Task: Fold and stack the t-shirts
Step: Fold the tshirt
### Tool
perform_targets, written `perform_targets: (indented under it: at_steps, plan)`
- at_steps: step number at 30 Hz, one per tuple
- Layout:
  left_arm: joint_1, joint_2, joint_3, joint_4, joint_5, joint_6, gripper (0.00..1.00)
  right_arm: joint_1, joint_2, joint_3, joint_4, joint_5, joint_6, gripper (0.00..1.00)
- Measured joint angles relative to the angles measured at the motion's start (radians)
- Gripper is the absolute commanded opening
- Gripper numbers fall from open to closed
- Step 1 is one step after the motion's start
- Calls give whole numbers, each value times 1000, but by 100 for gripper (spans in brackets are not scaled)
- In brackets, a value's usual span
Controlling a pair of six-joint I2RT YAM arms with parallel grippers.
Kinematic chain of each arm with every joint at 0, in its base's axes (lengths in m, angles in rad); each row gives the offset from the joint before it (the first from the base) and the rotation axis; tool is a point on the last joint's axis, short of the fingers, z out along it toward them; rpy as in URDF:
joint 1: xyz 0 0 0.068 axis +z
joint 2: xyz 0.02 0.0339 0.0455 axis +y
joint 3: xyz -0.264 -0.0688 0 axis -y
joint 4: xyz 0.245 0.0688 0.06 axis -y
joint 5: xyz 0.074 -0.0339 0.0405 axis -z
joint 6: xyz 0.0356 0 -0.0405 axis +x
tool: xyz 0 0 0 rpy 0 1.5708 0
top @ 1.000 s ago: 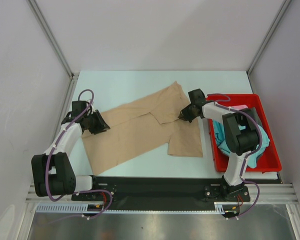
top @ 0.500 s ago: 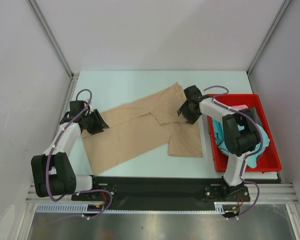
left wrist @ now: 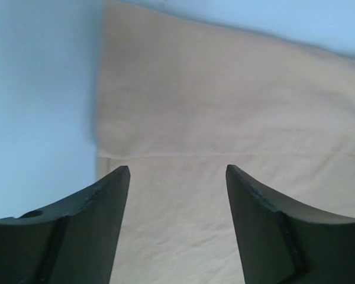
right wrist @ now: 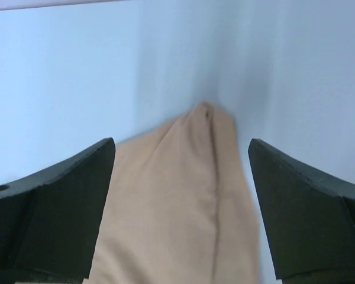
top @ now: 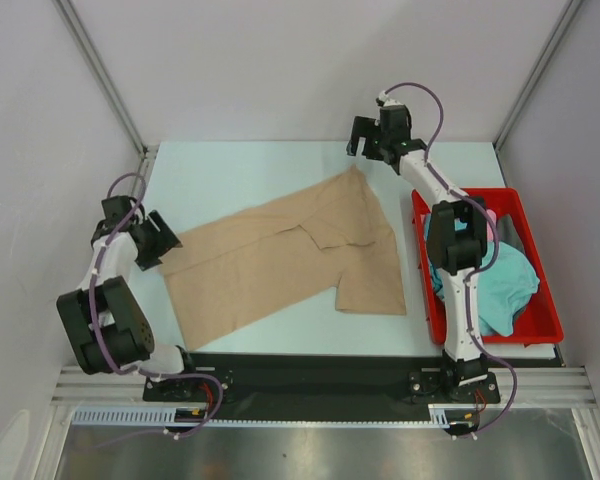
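A tan t-shirt (top: 280,262) lies flat across the middle of the table, partly folded, with one flap laid over its right half. My left gripper (top: 163,243) stands open just off the shirt's left edge. In the left wrist view its gripper (left wrist: 177,171) hovers empty over the tan cloth (left wrist: 225,106). My right gripper (top: 360,148) is open at the back of the table, above the shirt's far corner (right wrist: 189,195). Nothing sits in that gripper (right wrist: 181,145) in the right wrist view. A teal t-shirt (top: 502,285) and a bit of pink cloth (top: 492,214) lie in the red bin.
The red plastic bin (top: 525,205) stands at the table's right side, with the right arm reaching past its left wall. White walls and metal frame posts close in the back and both sides. Bare pale-blue table surface (top: 240,175) lies behind the shirt.
Both grippers have opened and let go of the tan shirt. The right one has swung away to the back of the table; the left has pulled back to the left. The shirt stays flat.
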Motion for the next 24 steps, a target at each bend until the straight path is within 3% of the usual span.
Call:
perform_targets:
  at_steps: [5,12,24]
  plan:
    - [75,87,54,13,-17,19,80,-69,168,145,-11,-177,-87,100]
    - [97,221,132,69,-11,46,79,-119,270,167,-14,-362,-93,100]
    - [99,356,157,123,27,51,77,-117,354,229,18,-506,-20,79]
